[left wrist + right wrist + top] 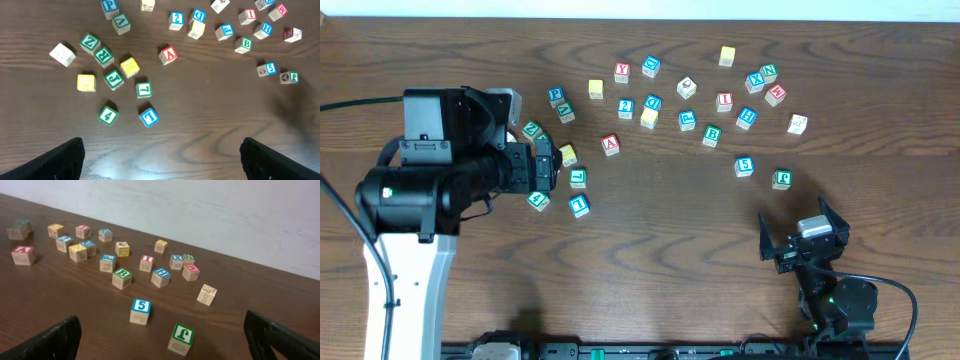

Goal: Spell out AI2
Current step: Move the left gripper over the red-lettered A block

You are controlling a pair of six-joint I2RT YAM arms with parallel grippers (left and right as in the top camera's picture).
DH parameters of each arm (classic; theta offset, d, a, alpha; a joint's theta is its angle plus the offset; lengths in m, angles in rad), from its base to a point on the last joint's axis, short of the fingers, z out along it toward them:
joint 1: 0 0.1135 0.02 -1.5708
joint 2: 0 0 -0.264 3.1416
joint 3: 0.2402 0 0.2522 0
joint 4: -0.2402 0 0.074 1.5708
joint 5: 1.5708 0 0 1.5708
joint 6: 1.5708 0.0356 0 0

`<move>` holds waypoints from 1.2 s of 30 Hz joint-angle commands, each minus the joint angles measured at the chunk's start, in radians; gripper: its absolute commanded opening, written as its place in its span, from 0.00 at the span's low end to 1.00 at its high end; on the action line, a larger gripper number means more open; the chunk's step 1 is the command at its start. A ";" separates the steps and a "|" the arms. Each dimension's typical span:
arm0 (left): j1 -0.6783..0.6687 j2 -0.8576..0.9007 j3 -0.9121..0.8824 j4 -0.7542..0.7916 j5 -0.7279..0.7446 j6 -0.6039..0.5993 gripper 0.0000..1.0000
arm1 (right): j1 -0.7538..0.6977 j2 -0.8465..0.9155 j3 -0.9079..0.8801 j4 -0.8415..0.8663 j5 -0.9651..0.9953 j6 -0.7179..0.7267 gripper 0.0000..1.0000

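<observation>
Not begun. To line up yet: A [168, 55], I [248, 15], 2 [176, 19], loose ahead of left gripper [161, 150], spread, empty. Right gripper [792, 212] spread, empty too.

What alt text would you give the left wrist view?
Lettered and numbered wooden blocks lie scattered across a dark wood table, with a red A block near the middle and a blue 2 block above it. The left end effector, open and empty, frames the bottom corners.
</observation>
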State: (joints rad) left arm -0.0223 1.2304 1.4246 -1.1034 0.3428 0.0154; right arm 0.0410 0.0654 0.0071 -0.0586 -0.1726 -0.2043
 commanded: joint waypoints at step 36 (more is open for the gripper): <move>-0.320 0.404 0.108 0.130 -0.291 -0.367 0.89 | 0.006 0.000 -0.001 -0.004 -0.013 -0.010 0.99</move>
State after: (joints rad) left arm -0.3077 1.5932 1.5040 -0.9791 0.0685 -0.3019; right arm 0.0410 0.0654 0.0071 -0.0586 -0.1726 -0.2043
